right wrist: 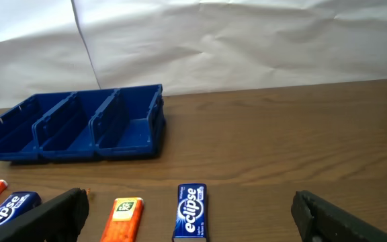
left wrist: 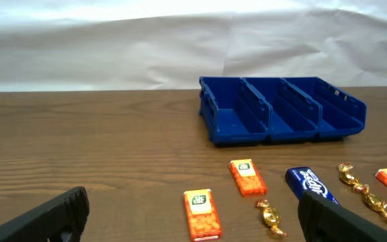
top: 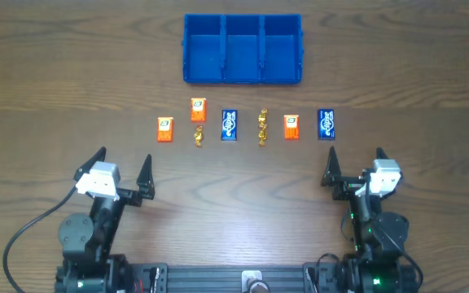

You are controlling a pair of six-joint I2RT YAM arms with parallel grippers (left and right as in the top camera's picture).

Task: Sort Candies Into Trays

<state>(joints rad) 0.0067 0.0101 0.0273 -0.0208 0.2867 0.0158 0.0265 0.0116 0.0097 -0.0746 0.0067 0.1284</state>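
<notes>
Currently, nothing has been picked, so the step in hand is judged to be the first grasp. The left tool (top: pixel 125 156) and the right tool (top: pixel 355 153) both stand with fingers spread apart, holding nothing, at the near side of the tabletop (top: pixel 55 98). The row of candies (top: pixel 230 124) lies between the tools and the blue tray (top: pixel 243 76), which has nothing in any of its three compartments.

Recommended procedure:

1. Assign each arm its own half of the row. The left arm should begin with the outer orange box (top: pixel 164 129), the right arm with the outer blue pack (top: pixel 326 124).
2. Bring the tool down from above and set the fingers across the pack's narrow width, not its length (the flat packs offer little height to grip, so the fingertips should come close to the wood before closing).
3. Treat the second orange box (top: pixel 198 109) with care: a gold-wrapped candy (top: pixel 199 135) lies just beside it and could be nudged.
4. Lift well above the tray's front wall before crossing it, and release only over the chosen compartment.
5. Keep one kind to one compartment: orange, blue, gold.
</notes>
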